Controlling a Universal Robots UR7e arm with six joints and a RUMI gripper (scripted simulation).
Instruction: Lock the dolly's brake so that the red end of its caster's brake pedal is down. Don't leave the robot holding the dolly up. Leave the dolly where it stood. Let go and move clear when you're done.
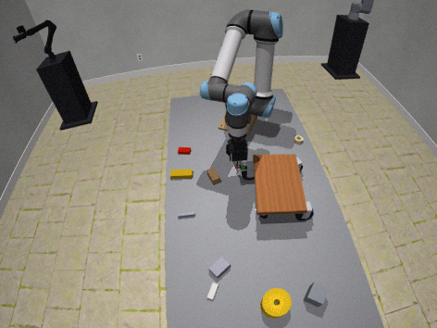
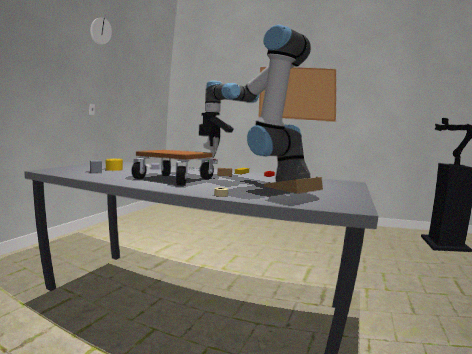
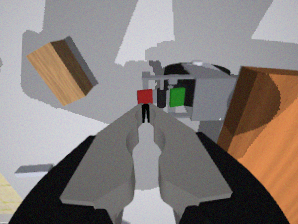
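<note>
On the grey counter (image 1: 278,259) in front of you, the dolly (image 1: 279,182) stands on its wheels, its wooden deck level. Your tool (image 3: 146,118) is closed on nothing, its tips just short of the red end (image 3: 145,96) of the brake pedal at the dolly's corner caster; the green end (image 3: 177,97) sits beside it. A wooden block (image 3: 61,70) lies nearby.
</note>
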